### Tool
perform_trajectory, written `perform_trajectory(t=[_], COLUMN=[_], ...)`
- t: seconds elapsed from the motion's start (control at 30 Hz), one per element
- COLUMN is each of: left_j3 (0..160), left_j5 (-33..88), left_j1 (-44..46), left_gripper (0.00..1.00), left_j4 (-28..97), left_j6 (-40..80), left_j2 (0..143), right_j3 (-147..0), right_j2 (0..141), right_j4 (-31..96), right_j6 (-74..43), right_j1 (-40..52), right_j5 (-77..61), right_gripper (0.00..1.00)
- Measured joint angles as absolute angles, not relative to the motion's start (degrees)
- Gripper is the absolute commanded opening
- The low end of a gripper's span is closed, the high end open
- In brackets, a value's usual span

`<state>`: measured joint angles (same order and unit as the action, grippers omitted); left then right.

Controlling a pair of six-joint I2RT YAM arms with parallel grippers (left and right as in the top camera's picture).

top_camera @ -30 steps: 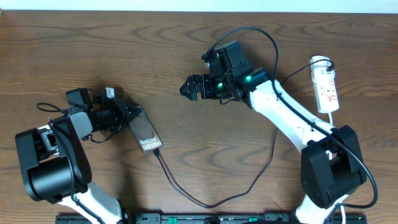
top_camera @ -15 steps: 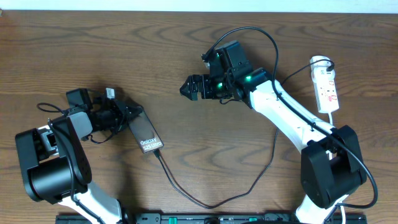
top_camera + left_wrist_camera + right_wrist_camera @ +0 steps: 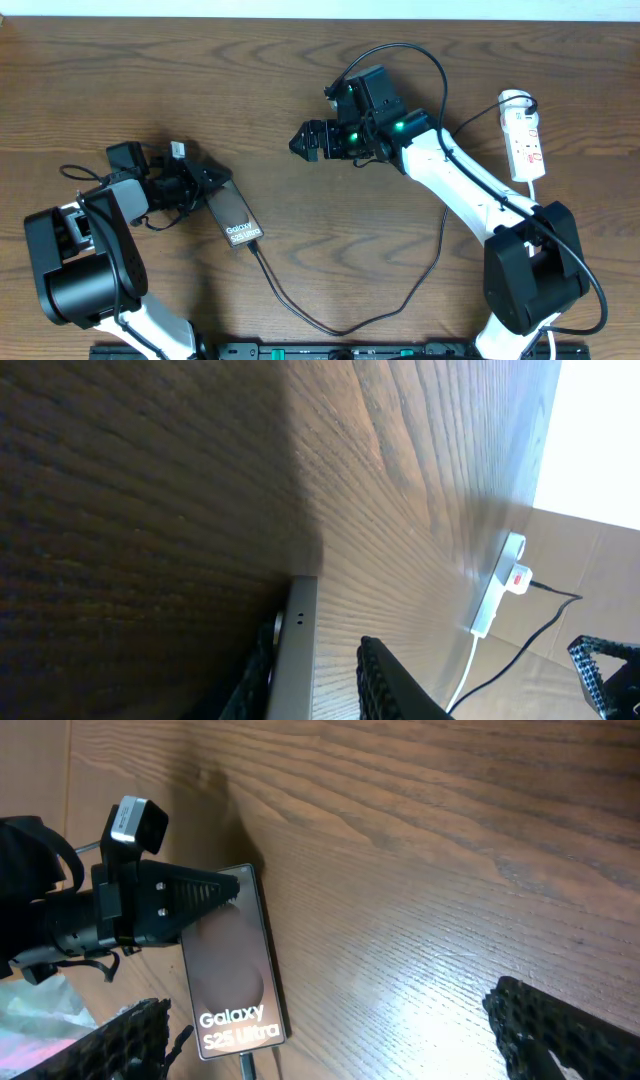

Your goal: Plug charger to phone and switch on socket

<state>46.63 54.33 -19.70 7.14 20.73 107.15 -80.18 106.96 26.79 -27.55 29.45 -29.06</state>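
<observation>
The phone point(image 3: 233, 213) lies flat on the table, its "Galaxy" end toward the front. The black charger point(image 3: 330, 325) cable meets that end point(image 3: 247, 1065) and loops right toward the white socket point(image 3: 525, 135) at the far right. My left gripper point(image 3: 213, 180) straddles the phone's far end. In the left wrist view the phone's edge point(image 3: 297, 655) rests against one finger point(image 3: 262, 665), with a gap to the other finger point(image 3: 385, 678). My right gripper point(image 3: 305, 140) hovers wide open over mid-table, right of the phone point(image 3: 232, 960), with nothing between its fingers.
The socket point(image 3: 497, 588) shows a red switch and a white cord trailing off it. The right arm's own black cable arcs above its wrist point(image 3: 420, 60). A black rail runs along the table's front edge point(image 3: 330, 350).
My left gripper's jaws have spread a little, and one finger has come off the phone's edge. The phone, the cable and the right arm have not moved.
</observation>
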Motion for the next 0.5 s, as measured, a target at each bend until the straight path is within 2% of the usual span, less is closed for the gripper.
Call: perform_trajectory(t=[0.4, 0.5], left_j3=[46.8, 46.8], left_j5=[54.5, 54.5], left_j1=[-19.7, -19.7], left_gripper=[0.30, 0.37], left_j4=[8.2, 8.6], left_j6=[20.7, 20.6], left_j2=[107.0, 106.9], right_j3=[-80.2, -80.2], right_j2=[107.0, 107.0], right_j4=[26.8, 26.8], right_j6=[-27.6, -27.6], right_j1=[29.5, 29.5], right_j5=[-29.1, -29.1], right_gripper=[0.99, 0.99])
